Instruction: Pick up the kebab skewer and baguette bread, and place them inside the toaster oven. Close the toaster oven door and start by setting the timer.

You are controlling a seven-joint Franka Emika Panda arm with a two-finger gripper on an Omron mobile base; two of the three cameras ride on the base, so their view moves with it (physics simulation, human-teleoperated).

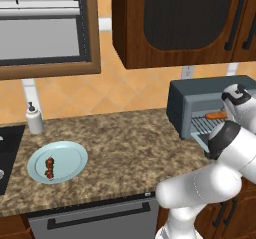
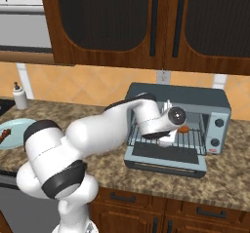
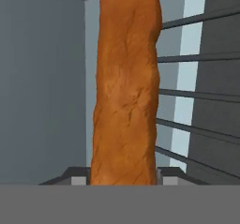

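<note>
Baguette bread [image 3: 125, 85] between the fingers, inside the toaster oven [image 2: 177, 126].

The gripper [image 2: 168, 138] is closed on the loaf, jaws about half apart, over the wire rack [image 3: 187, 96]. The loaf's long axis runs straight out from the hand, across the rack's bars. The kebab skewer [image 1: 50, 168] lies on the plate [image 1: 70, 155], well apart to the left (judged the next pick).

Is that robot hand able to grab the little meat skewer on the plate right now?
Probably not yet: the gripper is inside the toaster oven around the baguette, while the skewer lies across the counter.
</note>
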